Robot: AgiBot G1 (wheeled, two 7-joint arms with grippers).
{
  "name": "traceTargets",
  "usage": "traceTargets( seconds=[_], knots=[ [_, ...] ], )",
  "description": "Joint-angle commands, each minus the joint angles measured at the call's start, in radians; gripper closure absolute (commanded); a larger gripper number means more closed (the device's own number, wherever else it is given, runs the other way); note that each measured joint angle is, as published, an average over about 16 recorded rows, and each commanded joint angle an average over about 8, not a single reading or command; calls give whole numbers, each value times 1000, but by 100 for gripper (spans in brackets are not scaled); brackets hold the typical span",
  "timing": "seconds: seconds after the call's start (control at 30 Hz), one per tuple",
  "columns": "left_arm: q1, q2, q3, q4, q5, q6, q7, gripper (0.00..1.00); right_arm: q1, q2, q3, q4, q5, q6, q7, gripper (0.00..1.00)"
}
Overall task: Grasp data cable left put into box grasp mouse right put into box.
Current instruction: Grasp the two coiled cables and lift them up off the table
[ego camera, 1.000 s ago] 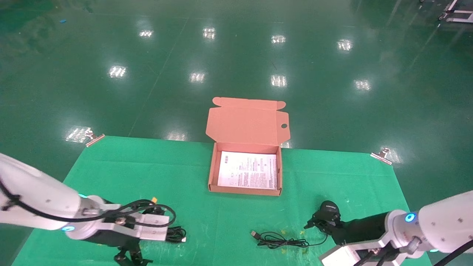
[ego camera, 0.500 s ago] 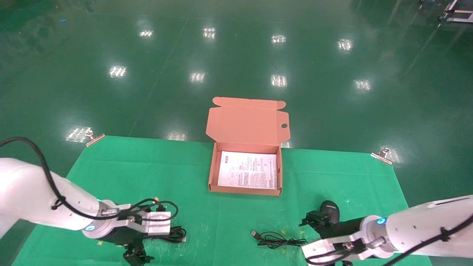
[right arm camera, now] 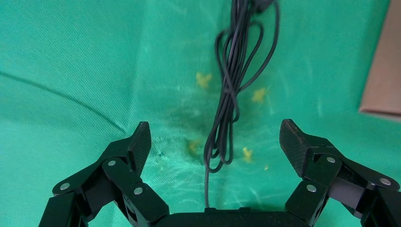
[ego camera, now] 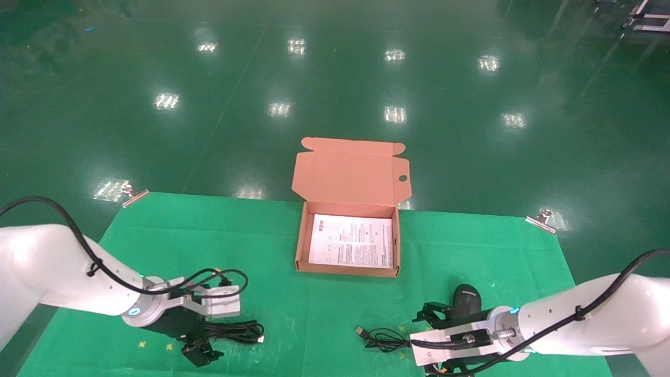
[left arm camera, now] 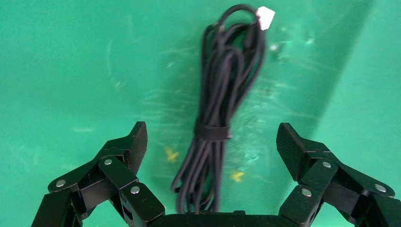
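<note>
The data cable (ego camera: 236,331) lies as a black bundle on the green cloth at the front left, its light plug (left arm camera: 265,17) pointing toward the middle. My left gripper (ego camera: 205,336) is open low over the bundle's near end, and the bundle (left arm camera: 222,118) runs between its fingers (left arm camera: 137,142). The black mouse (ego camera: 466,299) sits at the front right. Its thin cord (ego camera: 386,339) trails left of it. My right gripper (ego camera: 425,344) is open just left of the mouse, over the cord (right arm camera: 227,104); the mouse is out of the right wrist view. The open box (ego camera: 299,246) stands mid-table.
The box lid (ego camera: 349,173) leans back past the table's far edge, and a white printed sheet (ego camera: 352,242) lines the box. A box corner (right arm camera: 385,71) shows in the right wrist view. Metal clips (ego camera: 133,197) (ego camera: 542,220) hold the green cloth (ego camera: 157,235) at its far corners.
Both arms have swung in and down. The left gripper now straddles the data cable's end. The right gripper has shifted left from beside the mouse to over its cord.
</note>
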Motion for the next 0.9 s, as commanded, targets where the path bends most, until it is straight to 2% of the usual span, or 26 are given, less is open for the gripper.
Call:
traceTargets(
  seconds=[0.03, 0.17, 0.2, 0.23, 0.9],
  knots=[
    [-5, 9, -4, 41, -7, -11, 18, 38, -1, -14, 2, -42, 3, 20, -15, 27],
    [-9, 19, -7, 98, -13, -28, 47, 88, 2, -31, 4, -90, 8, 37, -42, 77],
    [-9, 21, -8, 107, -13, -31, 51, 97, 3, -33, 4, -96, 9, 39, -46, 89],
    [-9, 22, -8, 114, -13, -33, 54, 100, 3, -34, 4, -101, 9, 40, -48, 100],
    [-9, 18, -8, 95, -14, -27, 46, 100, 3, -29, 4, -86, 10, 36, -41, 100]
  ],
)
